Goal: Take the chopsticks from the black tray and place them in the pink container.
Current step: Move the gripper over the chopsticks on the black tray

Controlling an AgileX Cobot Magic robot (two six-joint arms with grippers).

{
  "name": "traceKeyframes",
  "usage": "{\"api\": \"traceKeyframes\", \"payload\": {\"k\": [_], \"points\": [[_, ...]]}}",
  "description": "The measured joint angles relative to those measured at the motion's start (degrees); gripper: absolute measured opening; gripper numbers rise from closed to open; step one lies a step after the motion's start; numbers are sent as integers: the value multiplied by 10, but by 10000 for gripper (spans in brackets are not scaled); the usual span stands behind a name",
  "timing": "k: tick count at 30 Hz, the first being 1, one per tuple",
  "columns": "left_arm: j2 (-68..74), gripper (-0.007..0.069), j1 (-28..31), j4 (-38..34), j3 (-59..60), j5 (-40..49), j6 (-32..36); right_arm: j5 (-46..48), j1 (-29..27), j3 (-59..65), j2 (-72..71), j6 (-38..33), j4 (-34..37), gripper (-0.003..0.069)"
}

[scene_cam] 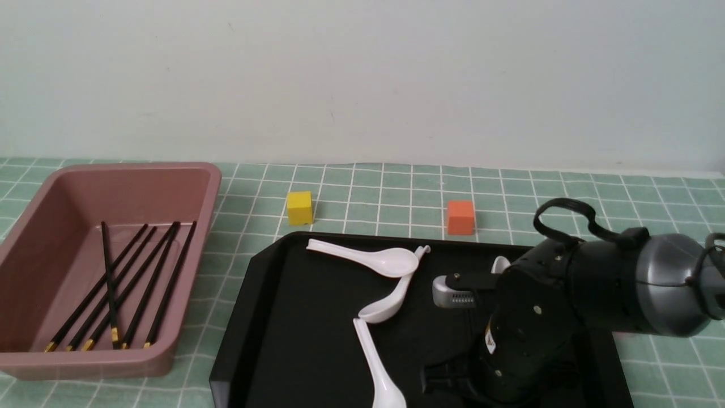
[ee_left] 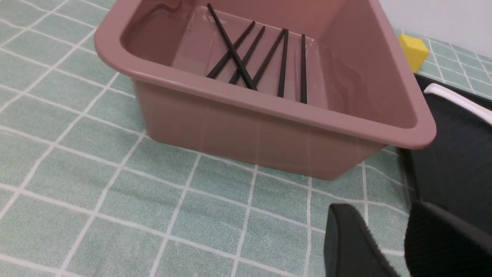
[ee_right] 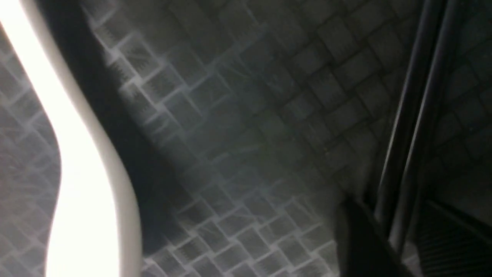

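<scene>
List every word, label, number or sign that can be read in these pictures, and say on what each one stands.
No text can be read in any view.
Small yellow sticker on the right arm's black housing: too small to read.
Pink container, black tray, white spoons, yellow cube, orange cube: no print visible.

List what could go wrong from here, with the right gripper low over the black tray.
1. Two chopsticks lie side by side between the fingers of the right gripper. Closing might catch only one, or one may roll away on the glossy black tray.
2. A white spoon lies close beside them, so the gripper may knock it when lifting.
</scene>
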Motion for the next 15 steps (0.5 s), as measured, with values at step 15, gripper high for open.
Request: {"api": "traceKeyframes", "payload": {"k": [15], "points": [[0, 238, 0, 0, 0, 0, 0, 120, 0, -58, -50, -119, 38, 139]]}}
